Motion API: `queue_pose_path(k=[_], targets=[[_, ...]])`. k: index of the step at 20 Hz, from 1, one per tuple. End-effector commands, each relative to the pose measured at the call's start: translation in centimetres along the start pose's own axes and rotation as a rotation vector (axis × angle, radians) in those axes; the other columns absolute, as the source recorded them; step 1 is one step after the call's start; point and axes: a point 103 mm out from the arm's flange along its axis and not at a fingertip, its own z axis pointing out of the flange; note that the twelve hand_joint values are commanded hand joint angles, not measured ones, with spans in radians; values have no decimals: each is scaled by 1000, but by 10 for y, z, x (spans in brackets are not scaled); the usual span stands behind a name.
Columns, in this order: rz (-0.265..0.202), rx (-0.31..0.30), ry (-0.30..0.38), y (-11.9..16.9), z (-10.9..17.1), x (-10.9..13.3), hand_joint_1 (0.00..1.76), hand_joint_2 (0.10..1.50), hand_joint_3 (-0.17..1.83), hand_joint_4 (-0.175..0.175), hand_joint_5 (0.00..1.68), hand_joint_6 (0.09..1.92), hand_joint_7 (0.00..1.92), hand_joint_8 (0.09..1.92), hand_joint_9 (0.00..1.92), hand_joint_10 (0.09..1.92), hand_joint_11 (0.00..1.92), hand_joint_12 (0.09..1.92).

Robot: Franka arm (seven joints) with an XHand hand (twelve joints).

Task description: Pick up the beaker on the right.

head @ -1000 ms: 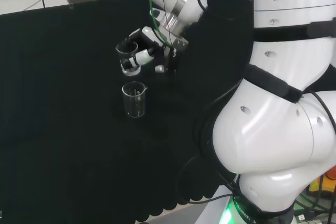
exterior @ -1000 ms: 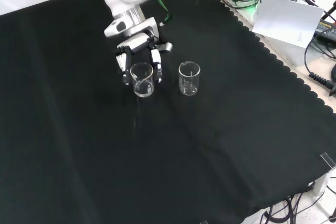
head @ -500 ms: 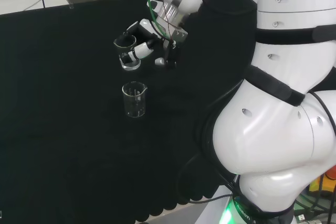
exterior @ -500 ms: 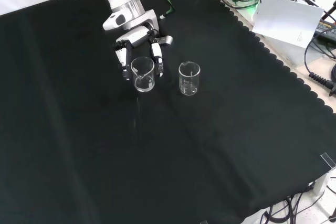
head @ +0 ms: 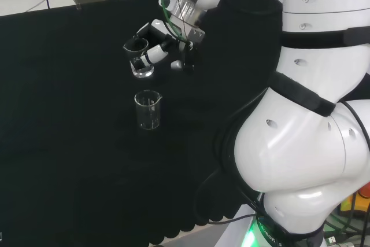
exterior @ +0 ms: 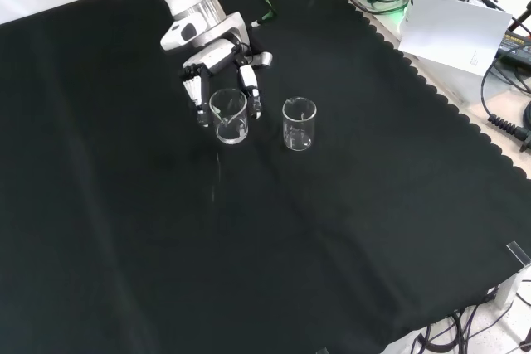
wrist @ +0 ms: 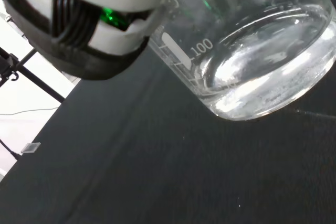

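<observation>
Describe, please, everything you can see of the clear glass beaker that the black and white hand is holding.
The clear glass beaker is a short, straight-walled vessel with a pouring spout at its rim and white graduation marks on its side, visible in the wrist view. It holds a little clear liquid. The black and white hand has its fingers curled round it from both sides. It appears lifted off the black cloth and slightly tilted. A second clear beaker stands apart on the cloth.

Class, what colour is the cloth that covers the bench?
Black; the cloth shows best in the front view.

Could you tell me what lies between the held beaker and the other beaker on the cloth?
One of the hand's fingers and bare black cloth, seen in the front view, separate the held beaker from the other beaker.
</observation>
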Motion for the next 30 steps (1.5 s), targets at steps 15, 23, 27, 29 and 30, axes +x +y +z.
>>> queue_pose_path(k=[15, 23, 27, 29, 30], targets=[[24, 19, -119, -65, -96, 7, 1321, 734, 404, -175, 1485, 136, 1557, 87, 1681, 87, 1475, 637], [86, 83, -163, -122, -102, 15, 1321, 734, 403, -175, 1484, 139, 1558, 87, 1683, 87, 1474, 638], [109, 119, -191, -145, -103, 17, 1321, 734, 403, -175, 1483, 140, 1558, 87, 1683, 87, 1473, 638], [113, 138, -201, -152, -104, 16, 1320, 735, 403, -175, 1483, 141, 1558, 87, 1684, 87, 1472, 638], [117, 151, -206, -155, -105, 15, 1320, 735, 403, -175, 1483, 141, 1558, 87, 1684, 87, 1472, 638]])
